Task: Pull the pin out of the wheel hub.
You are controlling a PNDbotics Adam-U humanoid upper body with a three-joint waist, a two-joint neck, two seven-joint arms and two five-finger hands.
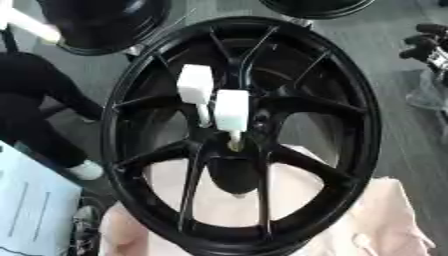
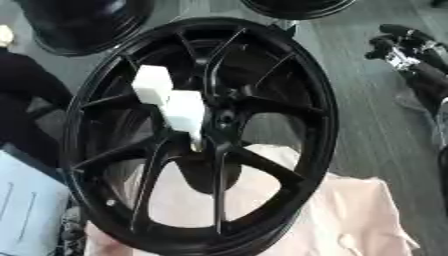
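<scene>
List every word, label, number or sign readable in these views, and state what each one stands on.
No text can be read in either view.
Pale blue sheet at the lower left: faint lines only, too blurred to read.
Large black spoked wheel hub: no lettering shows.
Two white block-headed pins at its centre: plain, no marks.
Pale pink cloth under the wheel: plain.
The robot's right hand shows at the upper right, bearing no label.

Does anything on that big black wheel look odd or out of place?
Yes: two white blocky pins stick out of the black wheel hub near its centre, bright against the dark spokes. The right hand is off at the right edge, touching neither.
</scene>
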